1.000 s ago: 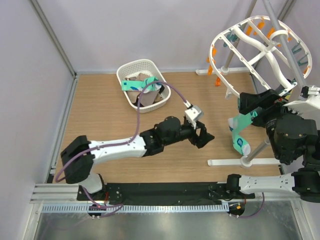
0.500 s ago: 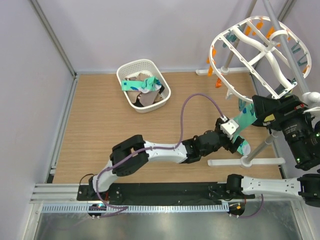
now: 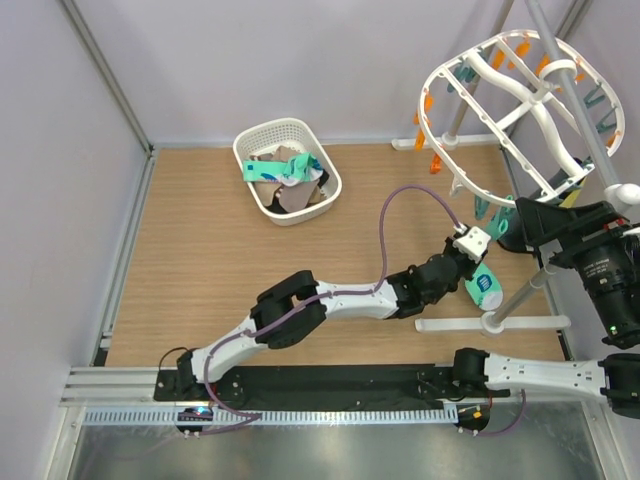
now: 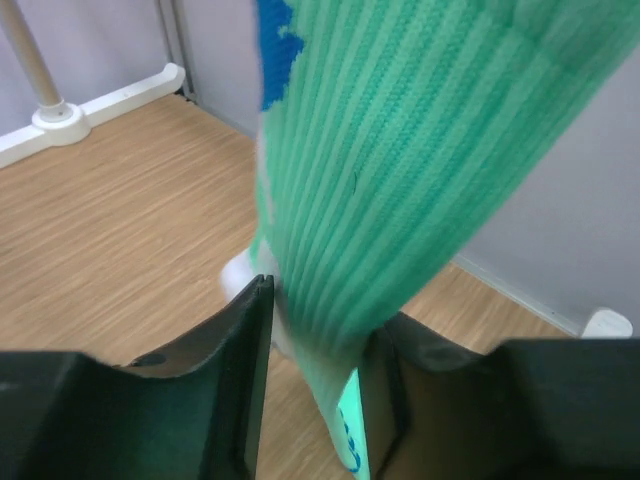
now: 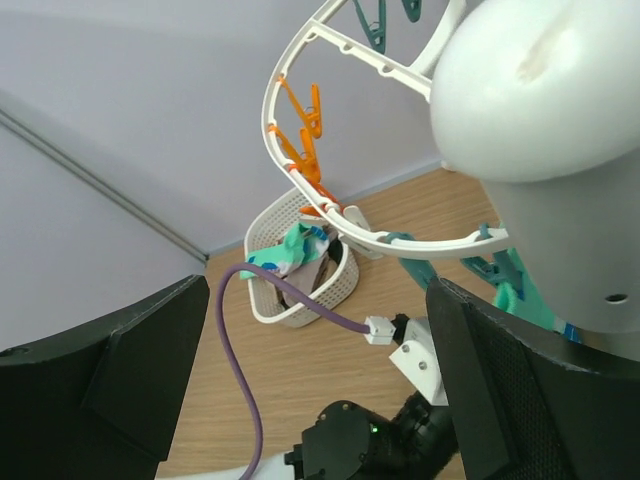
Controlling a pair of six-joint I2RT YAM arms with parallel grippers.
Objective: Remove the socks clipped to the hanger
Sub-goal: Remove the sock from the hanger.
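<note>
left end effector [image 4: 315,345] gripping teal sock [image 4: 400,150] between its fingers — sock marking unreadable; right end effector [image 5: 320,400] spread wide, hanger [image 5: 270,100] above it.

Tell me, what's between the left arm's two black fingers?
A green ribbed sock hangs between the fingers of the left gripper; the left wrist view shows it.

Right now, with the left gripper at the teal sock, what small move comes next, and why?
Probably a short downward pull with the left gripper: its fingers look closed on the teal sock, whose top is clipped to a peg on the hanger.
</note>
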